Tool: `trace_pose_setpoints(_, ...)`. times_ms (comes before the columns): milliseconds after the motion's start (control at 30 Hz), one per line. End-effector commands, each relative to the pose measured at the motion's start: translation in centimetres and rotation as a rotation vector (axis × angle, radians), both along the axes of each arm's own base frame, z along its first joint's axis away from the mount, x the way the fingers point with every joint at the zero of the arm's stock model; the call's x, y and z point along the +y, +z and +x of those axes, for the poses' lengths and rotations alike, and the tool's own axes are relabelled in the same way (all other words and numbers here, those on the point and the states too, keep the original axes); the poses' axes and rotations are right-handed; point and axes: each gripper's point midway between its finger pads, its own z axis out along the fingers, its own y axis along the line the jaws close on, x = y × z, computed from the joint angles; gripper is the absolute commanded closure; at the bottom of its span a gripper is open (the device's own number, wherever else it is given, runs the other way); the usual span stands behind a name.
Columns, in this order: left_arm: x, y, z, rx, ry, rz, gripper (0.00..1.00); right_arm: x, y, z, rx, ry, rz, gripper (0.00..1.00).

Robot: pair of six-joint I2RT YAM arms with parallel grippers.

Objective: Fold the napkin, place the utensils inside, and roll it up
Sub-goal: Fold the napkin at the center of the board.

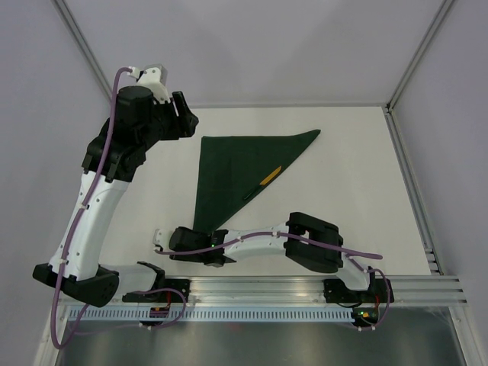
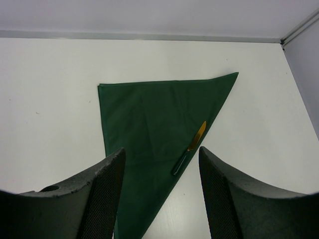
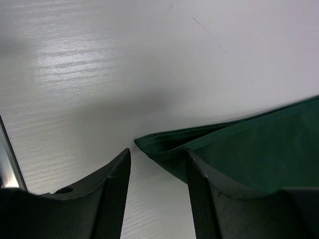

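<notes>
Now, from where I stand, the biggest thing is the white table [image 1: 343,213], and on it lies the napkin [image 1: 236,168], dark green and folded into a triangle. One short side runs along the far part of the table. Another runs straight toward the arms on the left. The long folded side goes slanting from the far right corner down to a narrow tip at the near side, so the long axis points from that near tip away and to the right.

The left gripper [image 2: 160,149] hangs high beside the far left corner of the triangle. Its jaws stand wide apart with nothing between them, and its camera looks down over the whole cloth. It is well apart from the near tip.

The right arm is stretched low across the near side of the table, and the right gripper [image 3: 158,152] is at the tip itself. Its jaws are also apart, not clenched. In the wrist view the pointed end of the cloth reaches into the gap between them, while the body of the napkin spreads away on one side, passing under one finger. I see the cloth still loose between the fingers, so nothing is grasped yet.

A single utensil [image 2: 189,149], gold blade and dark handle, lies on the cloth just beside the long side and almost parallel to it.

To my judgement the rolling would start from this near tip, and the right arm is clearly the nearer one. The tip shows several layers, so a closing grip may catch only some of them.
</notes>
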Motion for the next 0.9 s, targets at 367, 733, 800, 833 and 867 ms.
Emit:
trace_pose_setpoints(367,0.0,-0.4,-1.0,0.01,-0.025,0.0,0.34,1.1,1.0,1.1,-0.075,-0.017,0.018,0.67)
trace_pose_setpoints(733,0.0,-0.5,-1.2,0.006,-0.027,0.001,0.35,1.1,2.9,2.3,-0.068,-0.048,0.056,0.83)
trace_pose_setpoints(800,-0.1,-0.5,-1.2,0.006,-0.03,-0.002,0.35,1.1,3.6,2.7,-0.055,-0.061,0.071,0.84)
trace_pose_setpoints(833,-0.1,-0.4,-1.2,0.003,-0.029,-0.005,0.35,1.0,3.8,3.0,-0.051,-0.068,0.077,0.84)
trace_pose_setpoints(867,-0.1,-0.4,-1.2,0.004,-0.03,-0.007,0.35,1.1,4.2,3.1,-0.037,-0.074,0.088,0.86)
